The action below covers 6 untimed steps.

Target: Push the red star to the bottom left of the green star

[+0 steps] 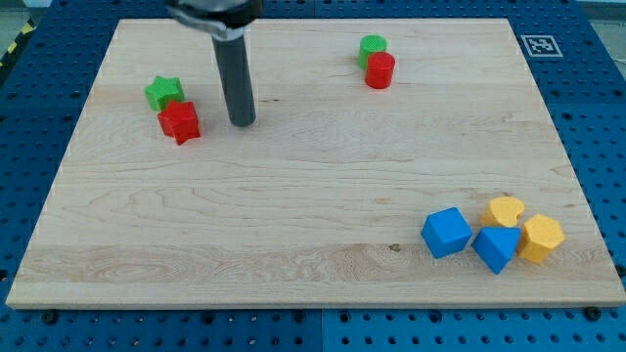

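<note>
1. Red star (180, 121): upper-left part of the table (293, 215), touching the green star (163, 92), which sits at its 11 o'clock. So the red star is now at the green star's 5 o'clock, bottom right rather than bottom left.
2. My tip (243, 122): just beside the red star, at its 3 o'clock, a small gap between, not touching.
3. Judgement: the push should run toward 9 o'clock, then ease toward 7 o'clock of the green star; my tip already stands on the correct side.
4. Jaws: none fitted; the rod holds nothing.
5. Writing: none readable. A black-and-white square marker (539, 45) at the table's upper-right corner.
6. Elsewhere: green cylinder (372, 46) touching red cylinder (380, 70) up top; blue and yellow blocks clustered lower right, well apart.
</note>
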{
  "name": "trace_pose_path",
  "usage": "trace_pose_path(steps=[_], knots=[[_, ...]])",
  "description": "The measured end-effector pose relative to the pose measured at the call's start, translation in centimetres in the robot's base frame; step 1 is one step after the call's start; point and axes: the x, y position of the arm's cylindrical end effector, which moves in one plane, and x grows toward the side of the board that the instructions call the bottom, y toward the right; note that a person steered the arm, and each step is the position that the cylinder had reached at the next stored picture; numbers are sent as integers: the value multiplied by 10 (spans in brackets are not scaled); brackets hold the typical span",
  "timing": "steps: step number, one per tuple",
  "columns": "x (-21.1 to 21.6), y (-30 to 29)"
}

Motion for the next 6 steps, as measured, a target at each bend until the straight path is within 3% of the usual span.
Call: trace_pose_path(steps=[2, 6], knots=[[1, -4], [1, -80]])
